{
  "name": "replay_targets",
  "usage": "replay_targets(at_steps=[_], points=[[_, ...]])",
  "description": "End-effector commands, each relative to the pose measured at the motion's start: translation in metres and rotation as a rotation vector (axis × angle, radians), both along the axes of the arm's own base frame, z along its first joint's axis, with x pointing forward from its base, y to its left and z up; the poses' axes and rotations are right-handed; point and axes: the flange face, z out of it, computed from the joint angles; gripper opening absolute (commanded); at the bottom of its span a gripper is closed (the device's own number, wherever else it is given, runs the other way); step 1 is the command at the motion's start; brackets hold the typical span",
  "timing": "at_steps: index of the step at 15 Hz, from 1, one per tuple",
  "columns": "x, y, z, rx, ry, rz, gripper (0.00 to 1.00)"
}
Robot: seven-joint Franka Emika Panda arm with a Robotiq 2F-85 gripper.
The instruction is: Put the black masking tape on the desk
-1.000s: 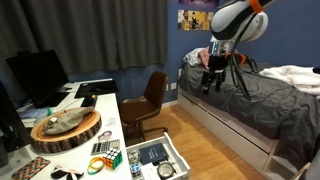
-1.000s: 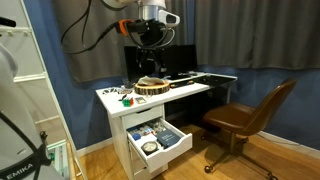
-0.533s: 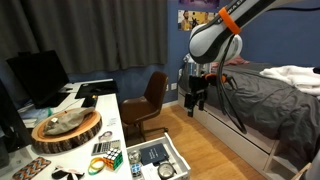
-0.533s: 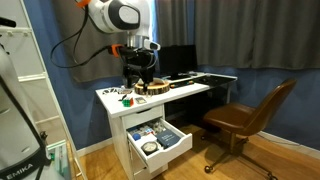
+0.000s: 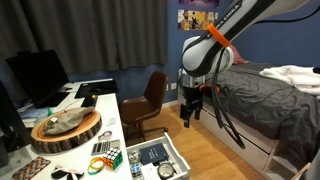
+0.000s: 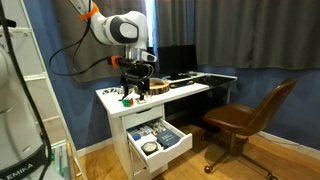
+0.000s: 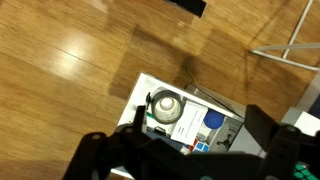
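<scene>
Underneath the spread pincer, a cluttered open drawer shows.

Arm arched overhead, tool pointing straight down in mid-air, fingers spread wide apart

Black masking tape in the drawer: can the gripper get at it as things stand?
Likely yes: the black masking tape lies uncovered in the open drawer, and the open gripper hangs above it with nothing between.
</scene>
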Motion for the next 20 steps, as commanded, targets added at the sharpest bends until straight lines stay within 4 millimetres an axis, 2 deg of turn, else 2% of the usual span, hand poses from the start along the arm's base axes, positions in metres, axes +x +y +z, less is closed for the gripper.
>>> replay_targets(at_steps=[1,2,4,8,11,15,20], points=[[0.0,0.0,0.001,0.0,0.0,0.0,1.0],[0.006,0.0,-0.003,-0.06,-0.01,0.011,1.0],[0.013,0.019,-0.015,-0.069,-0.022,0.114,1.0],[0.018,0.064,-0.052,-0.059,-0.099,0.288,1.0],[0.02,0.085,-0.082,-0.051,-0.177,0.441,1.0],[0.022,0.096,-0.123,0.023,-0.281,0.591,1.0],[0.011,0.099,-0.181,0.121,-0.278,0.721,1.0]])
